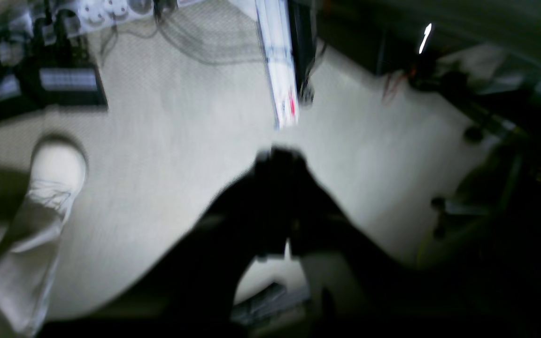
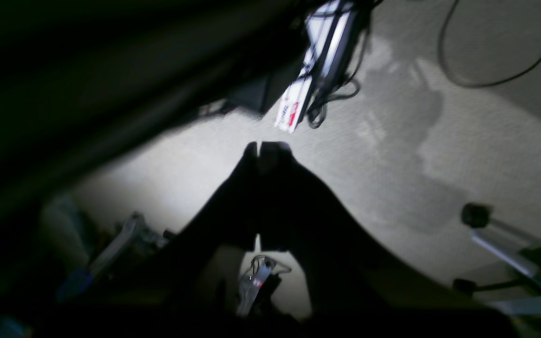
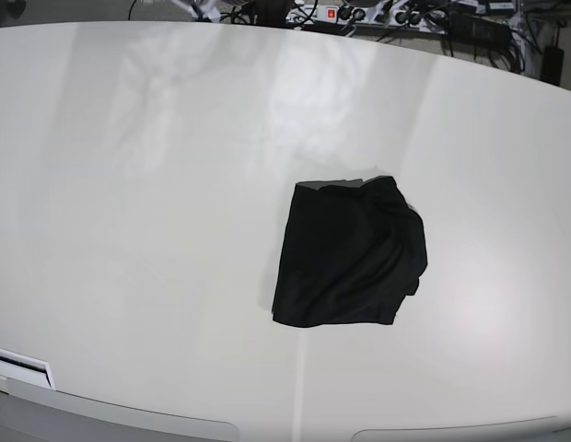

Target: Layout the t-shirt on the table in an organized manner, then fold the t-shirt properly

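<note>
The black t-shirt (image 3: 350, 253) was left folded on the off-white table (image 3: 129, 184). The left gripper (image 1: 280, 157) was seen closed and empty; the right gripper (image 2: 263, 149) likewise.

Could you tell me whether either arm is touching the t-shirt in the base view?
No, the t-shirt lies alone on the table, with no arm in that view.

Black t-shirt (image 3: 350, 253) folded on table (image 3: 129, 184)

pale carpeted floor (image 1: 181, 141), loose cables (image 2: 486, 70)
</note>
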Action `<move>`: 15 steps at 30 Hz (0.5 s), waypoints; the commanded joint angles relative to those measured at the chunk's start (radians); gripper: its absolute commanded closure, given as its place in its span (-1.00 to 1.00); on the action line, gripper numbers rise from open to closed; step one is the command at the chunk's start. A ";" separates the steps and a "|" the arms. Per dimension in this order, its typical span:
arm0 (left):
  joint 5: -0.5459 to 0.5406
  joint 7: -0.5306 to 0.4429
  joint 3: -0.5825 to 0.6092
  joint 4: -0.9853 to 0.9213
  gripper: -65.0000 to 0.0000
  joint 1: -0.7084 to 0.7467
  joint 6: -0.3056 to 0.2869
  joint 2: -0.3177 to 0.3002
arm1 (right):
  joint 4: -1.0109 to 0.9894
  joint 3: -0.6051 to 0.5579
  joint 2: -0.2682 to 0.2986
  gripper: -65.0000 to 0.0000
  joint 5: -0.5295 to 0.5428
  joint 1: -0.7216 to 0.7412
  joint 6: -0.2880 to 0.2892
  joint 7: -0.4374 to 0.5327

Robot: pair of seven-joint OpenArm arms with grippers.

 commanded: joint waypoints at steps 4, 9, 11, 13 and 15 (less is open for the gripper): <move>-0.046 0.028 -0.001 0.192 1.00 0.109 -0.005 -0.092 | 0.256 0.001 0.015 1.00 0.019 -0.155 0.017 -0.041; -0.046 0.122 -0.058 0.468 1.00 0.267 -0.006 -0.171 | 0.583 0.001 0.083 1.00 0.144 -0.350 0.009 -0.166; -0.050 0.132 -0.105 0.586 1.00 0.343 -0.006 -0.201 | 0.716 0.001 0.118 1.00 0.172 -0.440 -0.021 -0.185; -0.082 0.134 -0.158 0.708 1.00 0.417 -0.006 -0.232 | 0.854 0.002 0.151 1.00 0.188 -0.528 -0.058 -0.190; -0.112 0.134 -0.222 0.834 1.00 0.483 -0.006 -0.257 | 0.997 0.003 0.182 1.00 0.188 -0.607 -0.093 -0.193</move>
